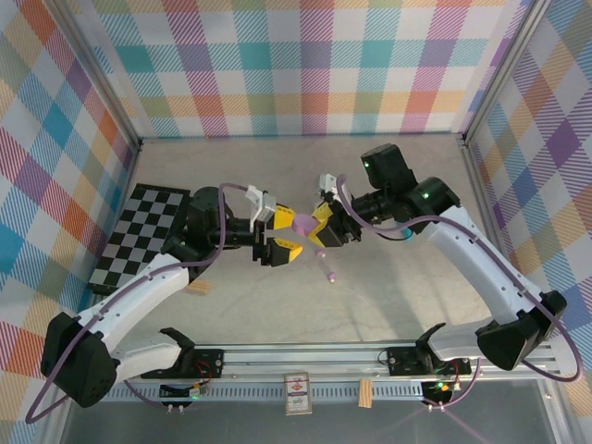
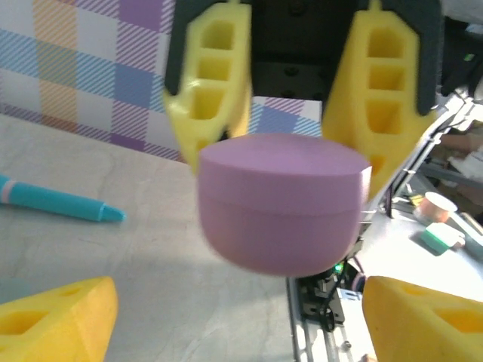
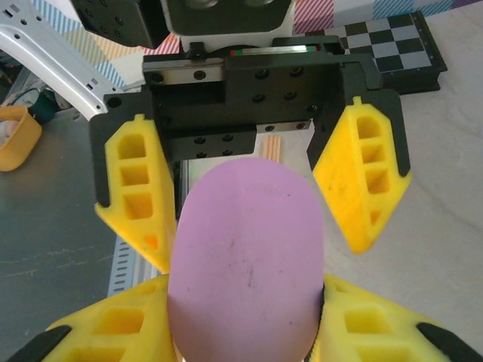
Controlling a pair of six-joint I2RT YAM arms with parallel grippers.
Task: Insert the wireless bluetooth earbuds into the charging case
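Bright and even throughout, lit softly from above. Only faint, soft-edged shadows on the table (image 1: 277, 176), with a pale sheen across its middle. Sharp in the top view, full in colour, with a slight wide-angle lean to the walls (image 1: 305, 65) at the edges.

Motion-blurred in the left wrist view: smeared along the rim of the case (image 2: 283, 207) and on the right fingers (image 2: 343, 128) around it. Soft on the pen (image 2: 56, 200) too, and out of focus on the left fingers (image 2: 56, 317) in the bottom corners.

Crisper in the right wrist view. Evenly lit across the case, with fine scuffs readable and no glare. Slightly soft at the bottom edge, washed pale toward the upper right.
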